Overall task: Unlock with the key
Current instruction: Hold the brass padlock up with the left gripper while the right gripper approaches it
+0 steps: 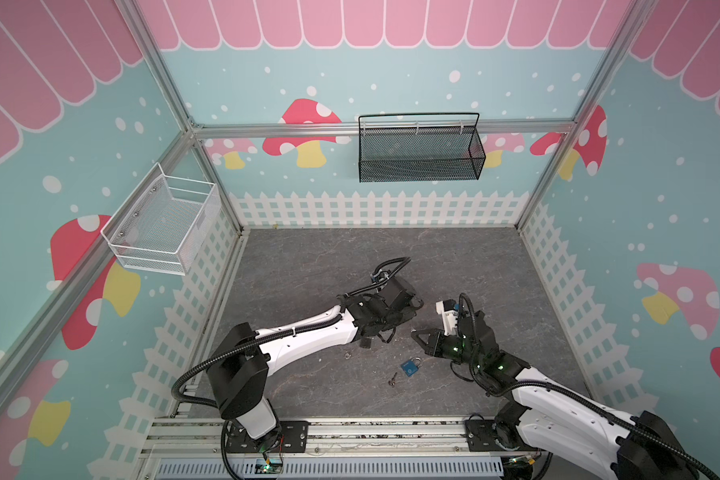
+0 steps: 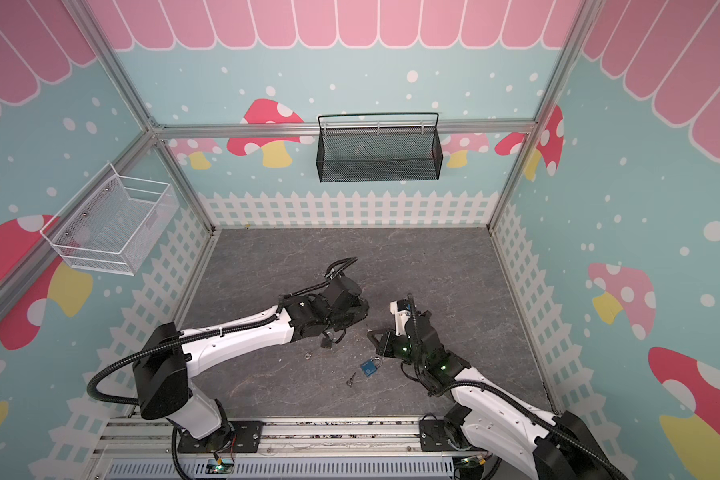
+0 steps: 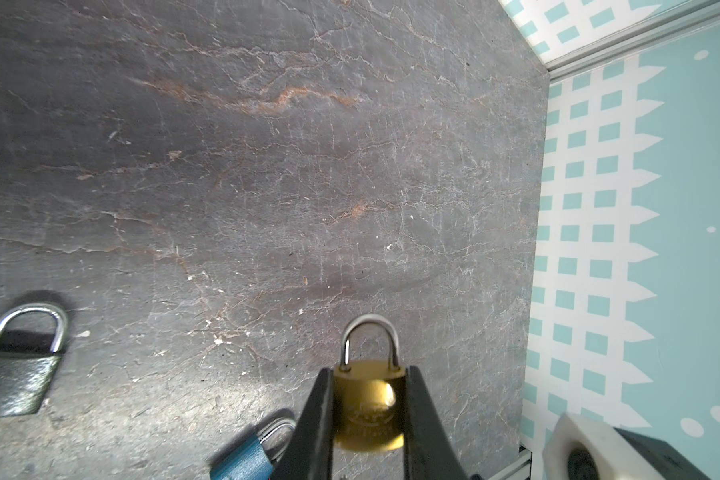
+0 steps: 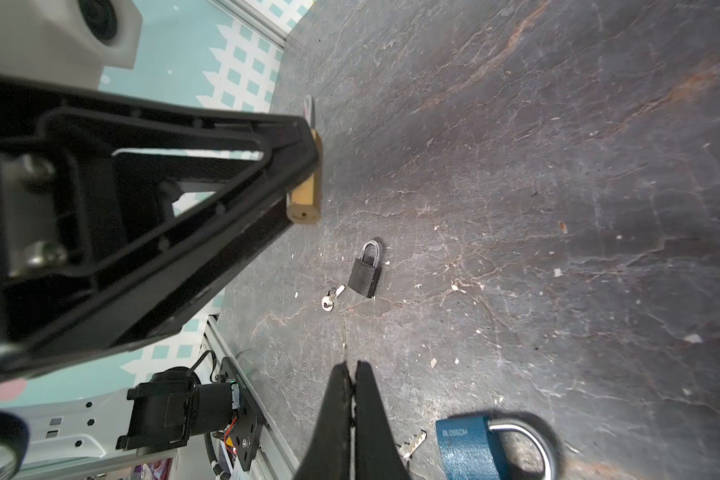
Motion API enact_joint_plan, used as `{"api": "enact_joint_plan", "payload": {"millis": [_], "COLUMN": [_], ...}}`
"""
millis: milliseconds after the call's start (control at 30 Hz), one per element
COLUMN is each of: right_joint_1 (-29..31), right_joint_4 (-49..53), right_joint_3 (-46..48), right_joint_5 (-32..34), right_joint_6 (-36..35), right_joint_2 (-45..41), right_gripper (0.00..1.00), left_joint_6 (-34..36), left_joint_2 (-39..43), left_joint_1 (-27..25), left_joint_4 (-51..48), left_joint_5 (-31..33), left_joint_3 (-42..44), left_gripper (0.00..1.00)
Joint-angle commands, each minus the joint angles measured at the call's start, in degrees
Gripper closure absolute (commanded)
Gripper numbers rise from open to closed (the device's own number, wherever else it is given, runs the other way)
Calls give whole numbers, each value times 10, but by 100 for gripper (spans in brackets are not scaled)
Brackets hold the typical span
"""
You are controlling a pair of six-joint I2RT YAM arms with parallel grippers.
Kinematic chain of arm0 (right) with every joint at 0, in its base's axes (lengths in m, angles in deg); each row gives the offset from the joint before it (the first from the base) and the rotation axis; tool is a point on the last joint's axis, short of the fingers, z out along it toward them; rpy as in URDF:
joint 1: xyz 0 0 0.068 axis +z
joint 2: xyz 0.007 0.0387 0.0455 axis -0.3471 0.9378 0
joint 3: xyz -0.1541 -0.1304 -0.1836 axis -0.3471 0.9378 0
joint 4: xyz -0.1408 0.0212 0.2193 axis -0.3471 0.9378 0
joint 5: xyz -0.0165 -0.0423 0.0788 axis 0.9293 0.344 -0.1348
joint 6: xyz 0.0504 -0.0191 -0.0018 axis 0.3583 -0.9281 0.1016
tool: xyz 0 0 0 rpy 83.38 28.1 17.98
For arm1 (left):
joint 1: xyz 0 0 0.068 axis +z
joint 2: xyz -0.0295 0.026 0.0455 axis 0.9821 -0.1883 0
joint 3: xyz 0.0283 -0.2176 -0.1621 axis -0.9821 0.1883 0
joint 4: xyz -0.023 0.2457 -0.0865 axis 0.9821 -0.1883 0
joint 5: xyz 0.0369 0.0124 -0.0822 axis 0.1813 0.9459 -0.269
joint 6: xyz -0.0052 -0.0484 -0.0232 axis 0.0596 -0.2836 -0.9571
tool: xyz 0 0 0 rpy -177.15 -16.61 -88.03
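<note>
Right claw [image 4: 352,368] jaws pressed together, tip low over the worktop [image 1: 308,257], about mid-width and toward the front edge; can't tell if anything thin is caught in it

Nearest the front edge: key [image 1: 392,379] flat on the surface, just beside blue padlock [image 1: 410,368], the two close but apart. Blue padlock lies flat, right claw just behind it

Further in, around the worktop centre: black padlock [image 4: 364,272] lying flat, second key [image 4: 331,297] on a small ring just beside its body, touching or not can't tell

Behind that, left claw [image 3: 368,374] pinching brass padlock [image 3: 366,405] by the two sides of its body, one finger on each side, shackle sticking out past the fingertips. Shackle looks closed. Right wrist view shows the padlock's bottom end with a small hole facing that camera; padlock looks lifted off the surface. Left claw sits mid-worktop, near the right claw but apart

Far: white basket [image 1: 150,245] fixed on the left wall, black basket [image 1: 418,158] hung on the back wall, both above the worktop
</note>
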Motion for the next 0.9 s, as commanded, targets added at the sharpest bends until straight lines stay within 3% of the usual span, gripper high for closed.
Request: {"api": "enact_joint_plan", "payload": {"millis": [0,867], "right_joint_1": [6,22], "right_joint_4": [-27,-84], "right_joint_3": [-14,-17], "right_joint_5": [38,61], "right_joint_6": [31,88], "right_joint_2": [3,19], "right_gripper": [100,100], "left_joint_6": [4,18], "left_joint_2": [1,-14], "left_joint_1": [-6,-14], "left_joint_4": [-23,-40], "left_joint_5": [35,47], "left_joint_3": [-21,-44], "left_gripper": [100,100]}}
